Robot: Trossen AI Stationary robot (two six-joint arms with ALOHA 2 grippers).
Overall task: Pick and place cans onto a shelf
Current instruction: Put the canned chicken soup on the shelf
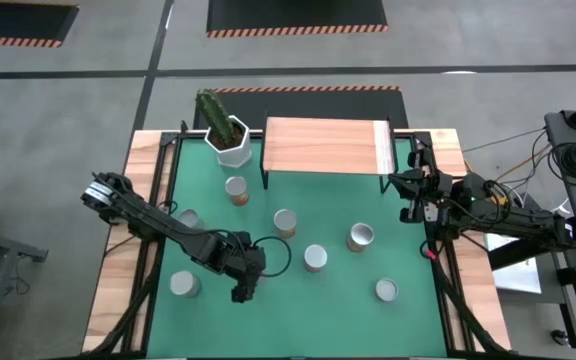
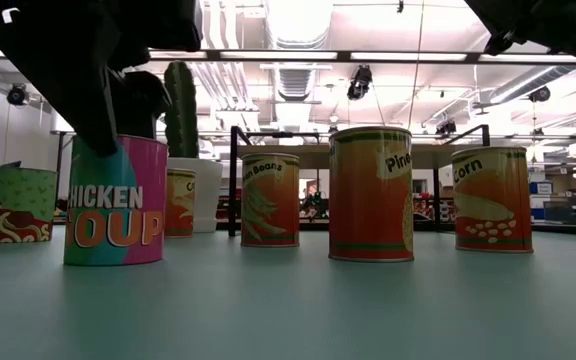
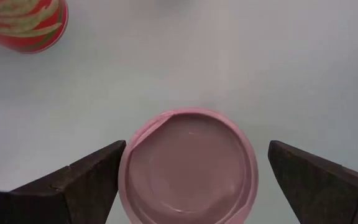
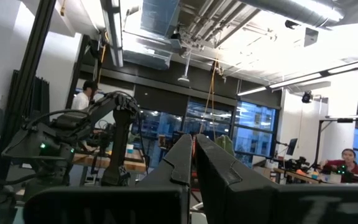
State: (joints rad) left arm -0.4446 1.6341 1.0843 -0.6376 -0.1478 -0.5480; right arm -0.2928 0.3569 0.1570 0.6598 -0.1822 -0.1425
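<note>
From above, eight cans stand on the green surface (image 1: 408,320): seven show silvery tops, at (image 1: 236,187), (image 1: 285,221), (image 1: 315,258), (image 1: 360,236), (image 1: 385,290) and (image 1: 184,285), plus one partly hidden under the left arm at (image 1: 189,218). The light-wood shelf (image 1: 323,146) sits at the far edge, bare, with a white cactus pot (image 1: 230,146) just beside it. The left tool (image 1: 244,290) hangs over the near-left area; the right tool (image 1: 406,183) waits at the right edge beside the shelf's corner. Open mat lies between the cans and the shelf.

At table height, a pink-and-teal chicken soup can (image 2: 116,200) stands nearest, the left arm's dark bulk right above it. Four orange cans (image 2: 371,195), (image 2: 270,199), (image 2: 492,198), (image 2: 179,203) and a green-topped one (image 2: 18,204) stand farther back.

In the left wrist view, the left tool's fingers (image 3: 92,180) stand wide apart on either side of the pink can's rim (image 3: 190,165), not touching it; another can (image 3: 23,23) stands well apart.

In the right wrist view, the right tool's fingers (image 4: 182,163) press together, holding nothing. Two people show in the room beyond.
</note>
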